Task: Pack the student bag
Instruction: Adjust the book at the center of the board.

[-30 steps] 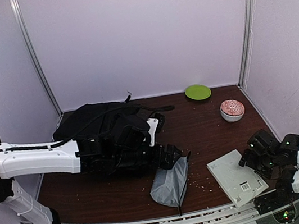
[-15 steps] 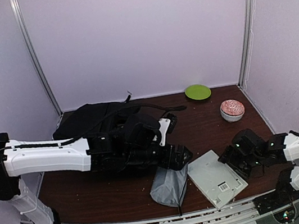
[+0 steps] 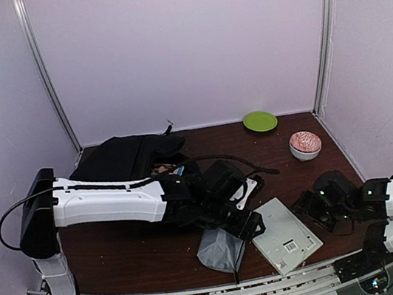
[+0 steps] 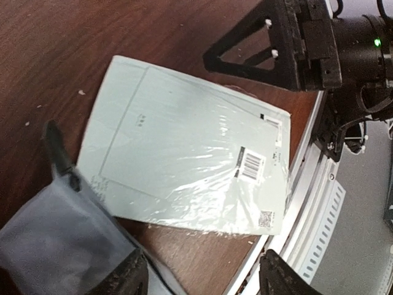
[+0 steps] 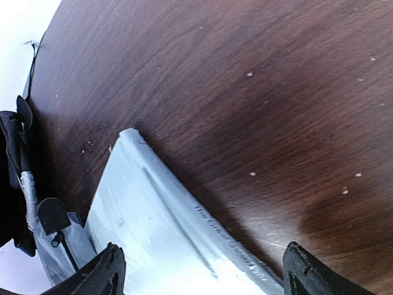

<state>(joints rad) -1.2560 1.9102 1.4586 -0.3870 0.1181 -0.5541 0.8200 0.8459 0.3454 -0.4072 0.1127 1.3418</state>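
The student bag (image 3: 127, 158), black and slumped, lies at the back left of the table. A white plastic-wrapped book (image 3: 285, 234) lies flat near the front edge, next to a grey zip pouch (image 3: 220, 250). My left gripper (image 3: 247, 223) hangs open over the pouch's edge and the book's near corner, with the pouch's dark edge, some table and the front rail between its fingertips (image 4: 132, 276). The book (image 4: 184, 147) fills the left wrist view. My right gripper (image 3: 318, 207) stands open at the book's right side. The book's spine end (image 5: 159, 233) lies between its wide-spread fingers (image 5: 107, 273).
A green plate (image 3: 260, 121) sits at the back and a patterned bowl (image 3: 305, 144) at the right rear. The table's front metal rail (image 4: 313, 203) runs just past the book. The left arm reaches across the table's middle in front of the bag.
The book slid left to the pouch with the right gripper behind it. My left arm moved right from the pouch to the book's edge, its jaws narrowing a little.
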